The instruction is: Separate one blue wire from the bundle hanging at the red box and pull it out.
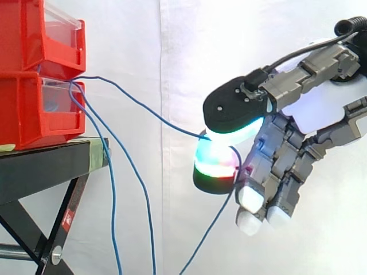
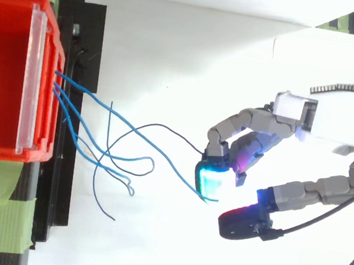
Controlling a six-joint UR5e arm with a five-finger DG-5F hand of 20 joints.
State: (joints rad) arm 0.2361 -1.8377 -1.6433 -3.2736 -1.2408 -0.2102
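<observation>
Writing: I can make out one small red sticker (image 1: 67, 217) with a white mark on a leg of the black metal stand (image 1: 40, 166). Its print is too small for me to read.

Hand pose: the grey-and-white robot hand (image 1: 312, 112) comes in from 3 o'clock in the side view. Its palm is tipped down and it reaches toward 8 o'clock. In the top view it (image 2: 307, 115) sits at 3 o'clock and reaches toward 9 o'clock.

Fingers: a black-backed pad (image 1: 232, 120) glowing cyan-white lies over a second pad (image 1: 215, 163) glowing green and red. I read the two as standing apart. The other fingers (image 1: 269, 189) hang bent toward 6 o'clock with white tips and hold nothing.

Task wire: one thin blue wire (image 1: 172, 127) leaves the gap between the two stacked red plastic bins (image 1: 28, 109) at 10 o'clock and runs across to the pads near centre. It stands well apart from the others, and its free end drops toward 6 o'clock.

Bundle: the remaining thin blue wires (image 1: 112, 189) hang down beside the stand toward 7 o'clock. From above they (image 2: 107, 156) fan out from the bin's front at 9 o'clock.

Surroundings: the bins stand on the stand's top, which has green tape (image 1: 97, 154) at its edge. A white curtain (image 1: 172, 46) hangs behind.
</observation>
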